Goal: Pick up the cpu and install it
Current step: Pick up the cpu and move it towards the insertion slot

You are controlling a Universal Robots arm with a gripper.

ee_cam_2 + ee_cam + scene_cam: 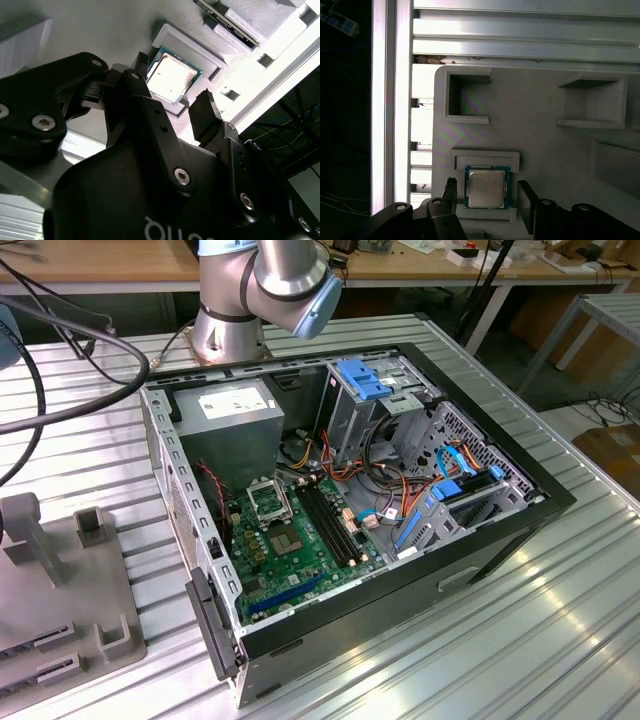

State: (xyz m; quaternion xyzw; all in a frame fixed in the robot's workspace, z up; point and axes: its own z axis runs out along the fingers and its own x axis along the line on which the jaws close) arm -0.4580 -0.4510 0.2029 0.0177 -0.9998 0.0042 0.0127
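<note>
Hovering over the cpu [486, 187], the gripper [487, 196] stands released, one finger clear of each opposite edge. The chip lies flat in a recess of the grey fixture [545, 150], at eight o'clock from the computer case [500, 530] in the exterior view. Expect a light, rigid, slippery part with a delicate underside; grip opposite edges squarely.

**Ribbed metal table bears three things**

In the exterior view, the slatted aluminium table [560, 630] carries an open computer case [320, 635] at its middle. A grey moulded holder plate [60, 600] lies at eight o'clock from the case, apart from it. The arm's round base [225, 335] stands at eleven o'clock.
</note>
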